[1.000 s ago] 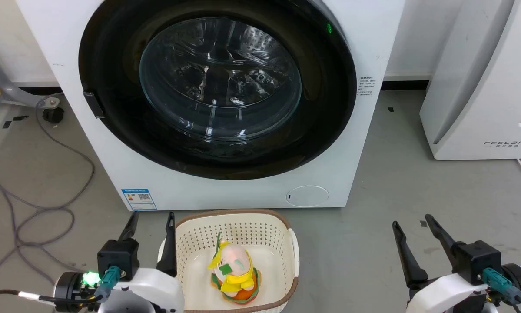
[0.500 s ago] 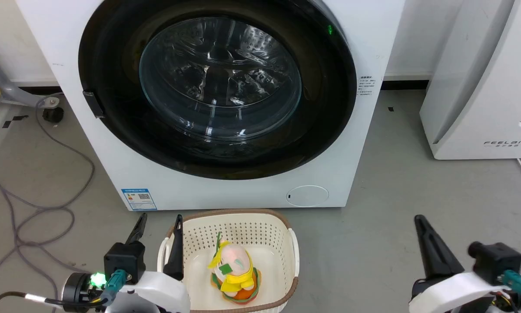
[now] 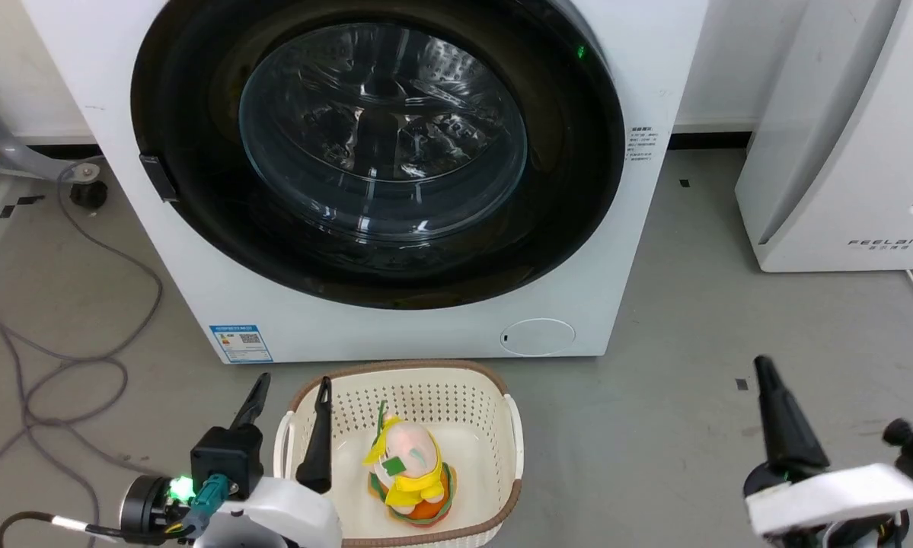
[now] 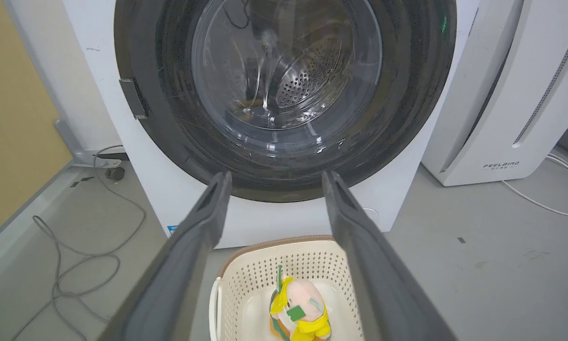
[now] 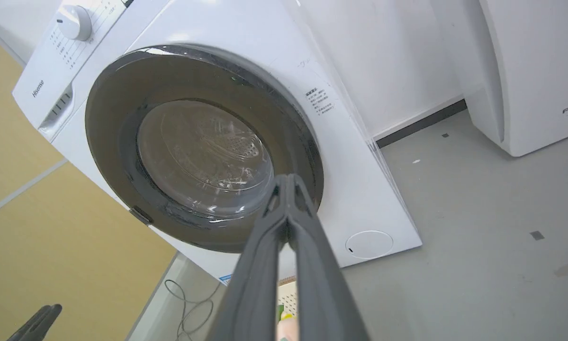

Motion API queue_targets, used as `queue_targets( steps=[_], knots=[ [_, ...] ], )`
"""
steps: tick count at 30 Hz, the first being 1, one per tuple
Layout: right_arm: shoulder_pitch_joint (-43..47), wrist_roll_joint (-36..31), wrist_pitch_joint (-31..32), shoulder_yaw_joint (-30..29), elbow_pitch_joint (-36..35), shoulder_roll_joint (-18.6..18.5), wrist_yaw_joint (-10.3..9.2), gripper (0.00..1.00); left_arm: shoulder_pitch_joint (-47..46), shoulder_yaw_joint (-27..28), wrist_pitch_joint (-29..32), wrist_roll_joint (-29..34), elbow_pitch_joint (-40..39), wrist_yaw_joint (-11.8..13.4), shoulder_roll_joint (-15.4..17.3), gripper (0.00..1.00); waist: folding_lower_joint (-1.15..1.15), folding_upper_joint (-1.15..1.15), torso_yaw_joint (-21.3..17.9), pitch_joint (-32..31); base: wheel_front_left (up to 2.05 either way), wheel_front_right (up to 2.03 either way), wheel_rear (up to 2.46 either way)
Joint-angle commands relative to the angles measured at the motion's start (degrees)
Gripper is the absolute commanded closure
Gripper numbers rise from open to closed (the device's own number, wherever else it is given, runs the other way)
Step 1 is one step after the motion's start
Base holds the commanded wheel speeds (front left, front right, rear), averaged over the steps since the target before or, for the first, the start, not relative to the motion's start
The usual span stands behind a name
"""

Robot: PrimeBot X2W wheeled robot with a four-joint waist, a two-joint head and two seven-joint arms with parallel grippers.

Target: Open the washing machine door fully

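Large round glossy black washing machine door (image 3: 376,148) with bulging clear glass centre: shut, seated flush in the front of the white washing machine cabinet (image 3: 426,327), steel drum visible through the glass. Small black side tab (image 3: 158,176) sits at the door's left edge, about mid-height. Nothing touches door or tab. Just below the cabinet on the grey floor (image 3: 692,304) stands a cream perforated plastic basket with brown rim (image 3: 502,380), a yellow-and-orange plush toy (image 3: 408,472) inside. Left claw (image 3: 292,384) hangs low beside the basket's left rim, fingers spread apart, empty, aimed up at the door. Right claw (image 5: 287,180) is low to the right, well apart from the machine, fingers pressed together, holding nothing. White boxy appliance (image 3: 829,152) stands right of the machine. Step judged: approach only, opening not begun. Next move likely calls for the right claw, fingers shut, to rise and reach forward toward the machine's right side, while the left claw stays low by the basket.
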Motion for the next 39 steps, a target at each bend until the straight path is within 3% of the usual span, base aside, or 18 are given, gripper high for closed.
queue_targets(
  steps=[1, 14, 24, 31, 39],
  knots=[
    [-1.58, 3.36, -0.68, -0.49, 0.57, 0.0, 0.03, 1.0, -1.0, -0.39, -0.69, -0.36, 0.33, -0.38, 0.25, 0.0, 0.0, 0.0, -0.03, 0.17, 0.0, 0.0, 0.0],
    [-13.42, 18.9, -2.23, -2.54, 7.0, -0.23, 0.03, 1.0, -3.14, -0.84, -2.25, -1.1, -0.11, -1.13, 1.0, 0.0, 0.0, 0.0, 0.01, 3.86, 0.0, 0.0, 0.0],
    [-27.12, 31.18, -2.5, -0.61, 13.87, -4.55, 0.03, 1.0, -5.56, -0.78, -3.45, -1.57, -1.38, -1.73, 1.57, 0.0, 0.0, 0.0, 0.26, 8.05, 0.0, 0.0, 0.0],
    [-37.53, 39.79, -3.04, 4.26, 18.86, -8.98, 0.04, 1.0, -7.29, -0.78, -4.29, -1.85, -2.6, -2.21, 1.96, 0.0, 0.0, 0.0, 0.25, 11.4, 0.0, 0.0, 0.0],
    [-50.98, 48.55, -0.85, 15.37, 24.59, -14.67, 0.04, 1.0, -9.47, -1.04, -5.24, -2.3, -3.64, -2.82, 2.4, 0.0, 0.0, 0.0, 0.56, 15.18, 0.0, 0.0, 0.0]
  ],
)
